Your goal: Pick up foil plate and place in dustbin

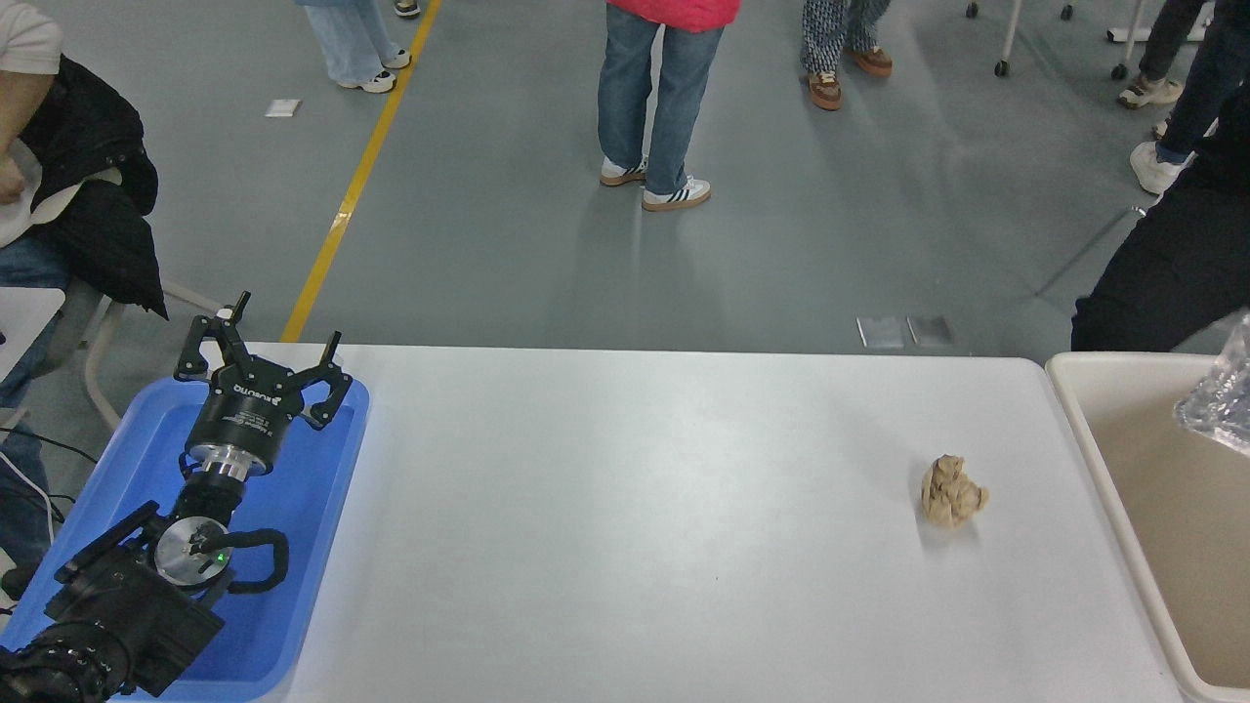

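We see only a corner of the foil plate (1221,400) at the right edge of the picture, over the open dustbin (1084,430) that stands against the table's (635,547) right end. Our right gripper is out of view, so we cannot tell its grip. Our left gripper (269,353) rests over the blue tray (312,557) at the lower left, fingers spread, holding nothing. A crumpled paper ball (952,493) lies on the table near the dustbin

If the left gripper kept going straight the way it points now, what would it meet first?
Likely the far rim of the blue tray if low enough. The left gripper otherwise passes over it to open floor.
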Robot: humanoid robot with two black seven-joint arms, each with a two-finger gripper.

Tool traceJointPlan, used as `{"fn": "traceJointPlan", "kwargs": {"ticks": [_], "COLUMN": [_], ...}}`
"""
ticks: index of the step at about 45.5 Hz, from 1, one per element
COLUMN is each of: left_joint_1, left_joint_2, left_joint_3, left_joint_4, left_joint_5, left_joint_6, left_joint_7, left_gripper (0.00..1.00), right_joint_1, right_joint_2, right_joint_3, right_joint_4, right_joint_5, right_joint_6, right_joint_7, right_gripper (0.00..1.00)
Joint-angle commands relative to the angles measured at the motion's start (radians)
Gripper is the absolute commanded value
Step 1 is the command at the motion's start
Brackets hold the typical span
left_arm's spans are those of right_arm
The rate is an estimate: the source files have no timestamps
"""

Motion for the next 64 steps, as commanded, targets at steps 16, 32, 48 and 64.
{"fn": "traceJointPlan", "kwargs": {"ticks": [16,32,48,64], "left_joint_1": [0.000,0.000,0.000,-0.001], "left_joint_2": [0.000,0.000,0.000,-0.002], "left_joint_3": [0.000,0.000,0.000,0.000], "left_joint_4": [0.000,0.000,0.000,-0.001], "left_joint_5": [0.000,0.000,0.000,0.000], "left_joint_6": [0.000,0.000,0.000,0.000], "left_joint_7": [0.000,0.000,0.000,0.001], "left_gripper": [1.00,1.00,1.00,1.00], "right_joint_1": [-0.220,-0.210,-0.053,0.322], "right_joint_2": [0.075,0.072,0.066,0.095], "right_joint_3": [0.211,0.222,0.237,0.142], "right_joint_4": [-0.066,-0.063,-0.040,0.118], "right_joint_5": [0.013,0.011,-0.006,-0.020], "right_joint_6": [-0.136,-0.133,-0.114,-0.105], "right_joint_7": [0.000,0.002,0.003,0.002], "right_gripper": [0.00,1.00,1.00,1.00]}}
